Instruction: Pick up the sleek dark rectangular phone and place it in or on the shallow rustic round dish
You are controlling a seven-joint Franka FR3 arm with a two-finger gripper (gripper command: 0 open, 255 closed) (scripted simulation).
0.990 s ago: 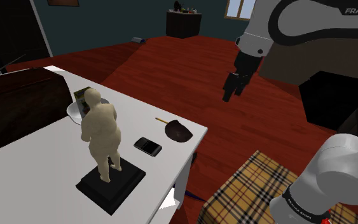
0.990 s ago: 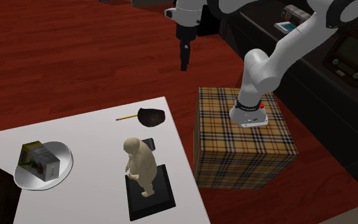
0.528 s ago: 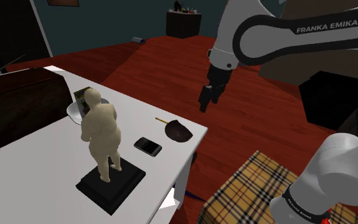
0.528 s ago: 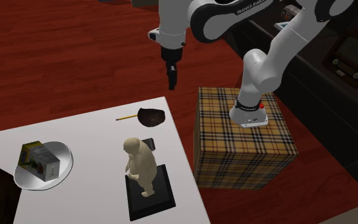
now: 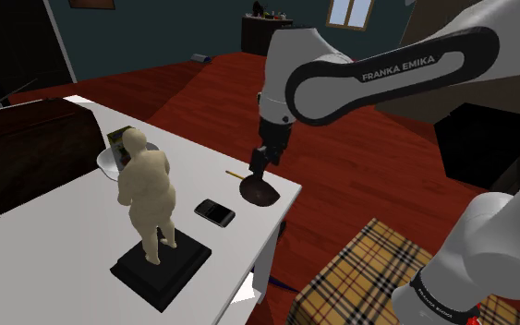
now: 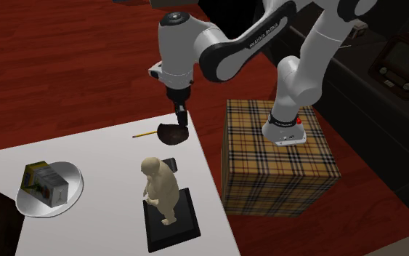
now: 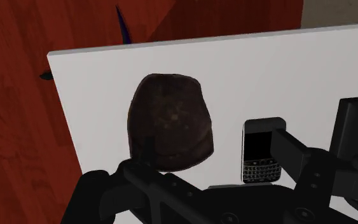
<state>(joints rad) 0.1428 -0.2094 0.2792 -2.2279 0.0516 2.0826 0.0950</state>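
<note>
Right now the end effector (image 5: 258, 169) hangs low over the corner of the white desk (image 5: 64, 242), pointing down, just above a dark brown rounded object (image 5: 259, 191) that has a thin yellow stick (image 5: 234, 173) at its side. Whether the end effector is apart or together I cannot tell; nothing is clamped in it.

Just beside the brown object, the black phone (image 5: 214, 212) lies flat on the desk, apart from the end effector. In the wrist view its screen faces up, with a keypad beneath. It sits between the brown object and the black base (image 5: 161, 266) of a beige figurine (image 5: 149, 189), which stands upright.

Beyond the figurine, well apart from the phone, a pale round dish (image 6: 73, 190) rests on the desk and holds a small box (image 6: 44, 182). A dark brown chest (image 5: 27, 152) stands on the desk farther back.

The white arm (image 6: 217, 54) arches over from its plaid stand (image 6: 282, 167), which stands on a red wooden floor (image 6: 72, 65) beside the desk.
</note>
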